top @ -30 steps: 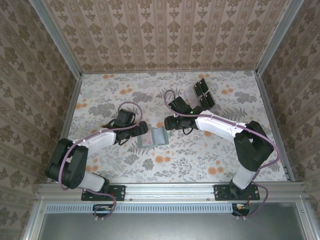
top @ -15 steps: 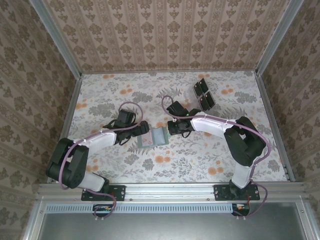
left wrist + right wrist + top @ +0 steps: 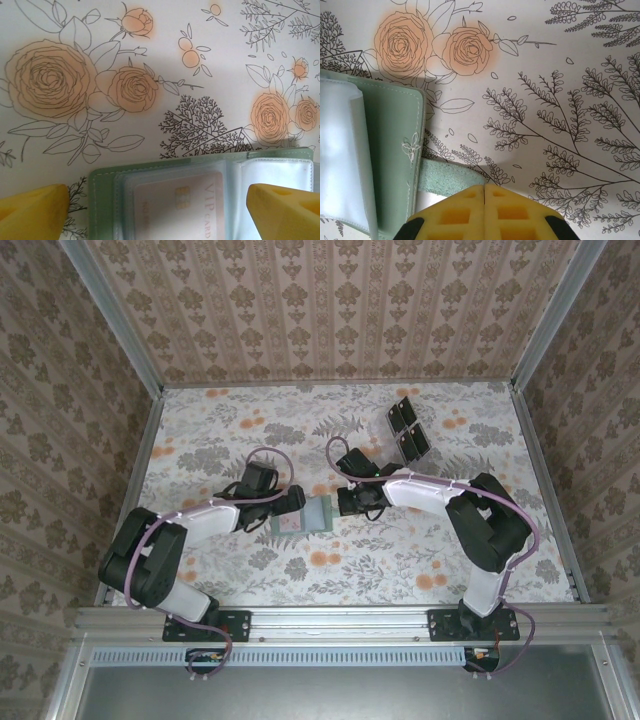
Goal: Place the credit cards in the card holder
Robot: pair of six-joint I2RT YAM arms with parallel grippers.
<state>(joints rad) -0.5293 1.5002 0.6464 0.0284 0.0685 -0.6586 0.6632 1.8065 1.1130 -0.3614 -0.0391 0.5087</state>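
Lying open, card holder (image 3: 102, 200) with one credit card (image 3: 175, 207) sleeved; left gripper (image 3: 155, 202) spread, right gripper (image 3: 485, 197) pressed together.

The left arm (image 3: 205, 518) and the right arm (image 3: 425, 490) each wore smooth white shells between bulky black joint housings. A thin purple cable (image 3: 264, 449) looped along each arm from shoulder to wrist. Each stood on a black base plate (image 3: 207, 624) bolted to a silver rail (image 3: 340, 615) at the table's near edge. The left jaws were plain bright-yellow wedges. The right jaws carried yellow pads (image 3: 455, 216) moulded with square recesses, with black parts behind them.
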